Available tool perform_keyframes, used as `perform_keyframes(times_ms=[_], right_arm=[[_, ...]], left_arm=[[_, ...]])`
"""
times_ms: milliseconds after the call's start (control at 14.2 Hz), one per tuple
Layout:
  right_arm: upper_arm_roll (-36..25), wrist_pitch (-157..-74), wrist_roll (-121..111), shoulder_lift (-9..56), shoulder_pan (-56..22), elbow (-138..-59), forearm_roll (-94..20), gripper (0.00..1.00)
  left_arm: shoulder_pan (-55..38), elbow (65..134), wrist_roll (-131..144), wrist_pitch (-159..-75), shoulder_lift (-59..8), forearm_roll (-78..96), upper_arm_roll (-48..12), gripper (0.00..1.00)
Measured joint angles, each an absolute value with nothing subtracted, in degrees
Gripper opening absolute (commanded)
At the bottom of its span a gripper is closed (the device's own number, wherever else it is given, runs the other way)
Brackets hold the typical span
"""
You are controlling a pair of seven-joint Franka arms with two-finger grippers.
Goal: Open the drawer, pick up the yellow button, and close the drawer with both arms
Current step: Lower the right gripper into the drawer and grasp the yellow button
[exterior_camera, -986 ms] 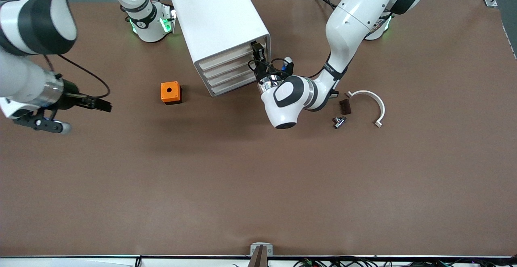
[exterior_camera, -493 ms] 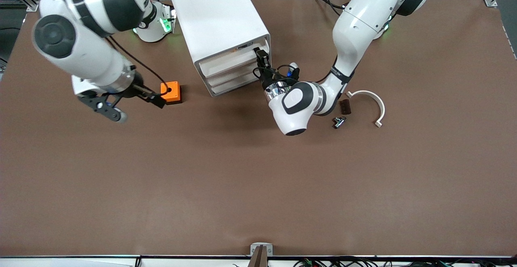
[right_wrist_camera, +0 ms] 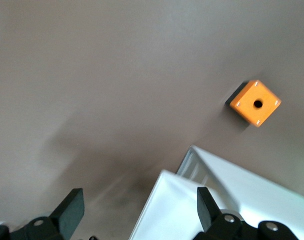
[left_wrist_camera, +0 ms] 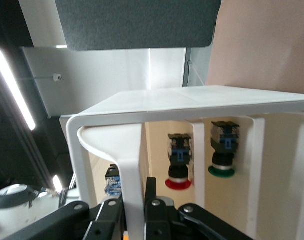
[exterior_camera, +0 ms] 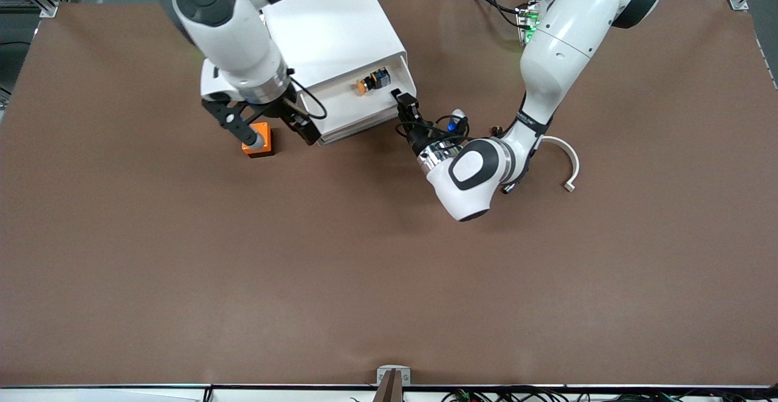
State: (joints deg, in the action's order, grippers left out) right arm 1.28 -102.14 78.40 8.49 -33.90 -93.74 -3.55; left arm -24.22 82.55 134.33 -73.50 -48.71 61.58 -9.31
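Note:
The white cabinet's [exterior_camera: 328, 19] top drawer [exterior_camera: 343, 103] stands pulled open. The button [exterior_camera: 371, 79], with orange cap, black body and blue bit, lies in it near the left arm's end. My left gripper [exterior_camera: 406, 109] is shut on the drawer's white front handle, which shows in the left wrist view [left_wrist_camera: 127, 150] between the gripper's [left_wrist_camera: 133, 192] jaws. My right gripper [exterior_camera: 304, 128] is open and empty, over the open drawer's corner toward the right arm's end. In the right wrist view its gripper [right_wrist_camera: 140, 210] hangs above that drawer corner [right_wrist_camera: 176, 210].
An orange cube with a round hole [exterior_camera: 260, 145] sits beside the cabinet, partly under my right wrist, and shows in the right wrist view [right_wrist_camera: 255, 103]. A white curved part [exterior_camera: 568, 159] lies past my left arm. Red-capped [left_wrist_camera: 178, 162] and green-capped [left_wrist_camera: 222, 152] buttons sit in drawer compartments.
My left gripper has pulled the top drawer out toward the front camera, uncovering the button. My right arm has swung from its end of the table to over the drawer's corner.

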Motion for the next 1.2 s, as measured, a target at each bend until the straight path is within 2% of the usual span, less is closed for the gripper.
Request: perform_keyframes(times_ms=[775, 845, 915, 986, 1056, 1197], right_arm=[[1.2, -111.7, 102.2, 15.7, -47.3, -94.6, -2.0, 1.0], [1.2, -112.1, 103.8, 15.8, -48.1, -94.6, -2.0, 1.0], [1.2, -112.6, 105.3, 16.0, -48.8, -94.6, -1.8, 1.0], [1.2, -113.1, 106.6, 16.3, -49.3, -94.6, -1.6, 1.0], [1.2, -113.7, 107.8, 16.7, -49.7, -94.6, -1.4, 1.0], [1.2, -114.9, 109.4, 18.0, -50.1, -94.6, -1.3, 1.0]], left_arm=[[-16.9, 82.0, 134.3, -74.0, -49.0, 62.0, -9.3, 0.16], [-16.7, 82.0, 134.3, -74.0, -49.1, 62.0, -9.3, 0.23], [-16.5, 82.0, 134.3, -74.0, -49.1, 62.0, -9.3, 0.44], [-16.4, 82.0, 134.3, -74.1, -49.2, 62.0, -9.3, 0.72], [-16.3, 82.0, 134.3, -74.5, -49.4, 62.0, -9.3, 0.86], [-15.8, 81.5, 134.0, -75.7, -49.7, 62.0, -9.1, 0.92]])
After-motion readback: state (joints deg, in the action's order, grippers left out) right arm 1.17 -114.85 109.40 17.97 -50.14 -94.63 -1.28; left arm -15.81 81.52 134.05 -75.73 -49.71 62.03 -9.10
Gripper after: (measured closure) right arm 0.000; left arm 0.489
